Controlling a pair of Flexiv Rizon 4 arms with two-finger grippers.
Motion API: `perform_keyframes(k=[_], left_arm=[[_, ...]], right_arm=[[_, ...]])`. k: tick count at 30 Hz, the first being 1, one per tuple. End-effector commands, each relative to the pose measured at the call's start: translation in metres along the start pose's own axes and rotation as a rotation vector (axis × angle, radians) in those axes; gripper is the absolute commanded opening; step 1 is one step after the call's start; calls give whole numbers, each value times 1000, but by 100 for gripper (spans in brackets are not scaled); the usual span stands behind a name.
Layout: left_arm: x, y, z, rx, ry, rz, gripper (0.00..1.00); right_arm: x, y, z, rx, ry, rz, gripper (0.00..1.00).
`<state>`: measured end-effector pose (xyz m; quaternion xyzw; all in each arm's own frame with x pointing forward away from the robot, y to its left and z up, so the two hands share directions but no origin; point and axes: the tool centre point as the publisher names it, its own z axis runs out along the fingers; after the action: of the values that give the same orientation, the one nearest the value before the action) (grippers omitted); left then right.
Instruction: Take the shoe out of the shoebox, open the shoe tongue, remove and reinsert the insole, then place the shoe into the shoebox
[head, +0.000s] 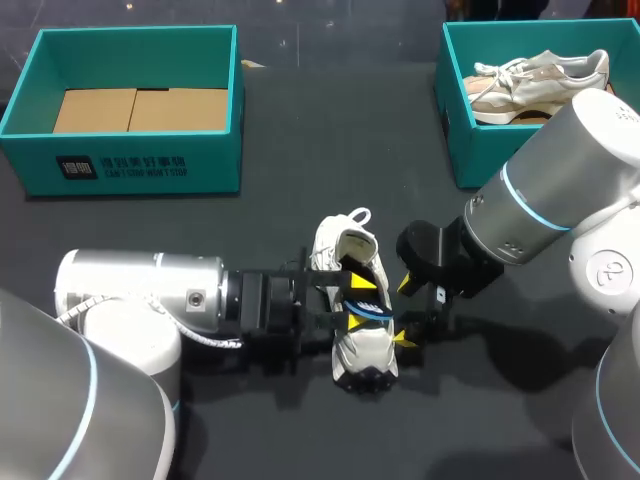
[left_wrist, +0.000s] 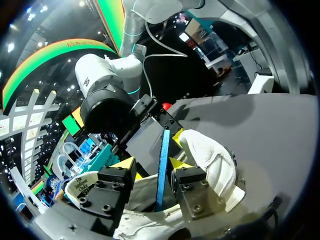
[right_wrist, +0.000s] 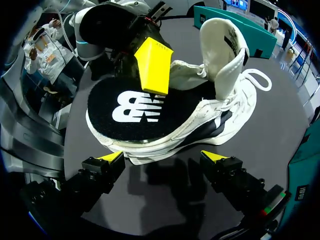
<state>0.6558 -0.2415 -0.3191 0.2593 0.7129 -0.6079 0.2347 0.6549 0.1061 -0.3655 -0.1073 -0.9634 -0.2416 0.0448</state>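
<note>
A white shoe (head: 352, 340) lies on the dark table in the middle, its tongue (right_wrist: 225, 45) pulled up. Its insole (right_wrist: 135, 112), black on top with a white logo and blue underneath, sticks partly out of the shoe's mouth. My left gripper (head: 358, 303) comes in from the left at that mouth. In the left wrist view the insole (left_wrist: 162, 165) stands edge-on between the parted fingers of my left gripper (left_wrist: 150, 165), close against one and clear of the other. My right gripper (right_wrist: 164, 157) is wide open just right of the shoe (right_wrist: 220, 115), holding nothing.
A teal shoebox (head: 135, 165) with a cardboard floor stands at the back left. A second teal shoebox (head: 470, 150) at the back right holds a beige shoe (head: 540, 80). My right arm's body rises beside that box.
</note>
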Motion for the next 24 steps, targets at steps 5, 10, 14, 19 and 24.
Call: perform_keyframes(k=[5, 10, 14, 19, 24], left_arm=[[5, -11, 2, -16, 26, 55, 0], [10, 2, 8, -78, 43, 98, 0], [10, 15, 9, -133, 25, 128, 0], [9, 23, 7, -165, 10, 143, 0], [7, 20, 4, -139, 11, 87, 0]], right_arm=[[1, 0, 1, 1, -3, 1, 100], [1, 0, 1, 1, -3, 1, 100], [1, 0, 1, 1, -3, 1, 100], [1, 0, 1, 1, -3, 1, 100], [1, 0, 1, 1, -3, 1, 100]])
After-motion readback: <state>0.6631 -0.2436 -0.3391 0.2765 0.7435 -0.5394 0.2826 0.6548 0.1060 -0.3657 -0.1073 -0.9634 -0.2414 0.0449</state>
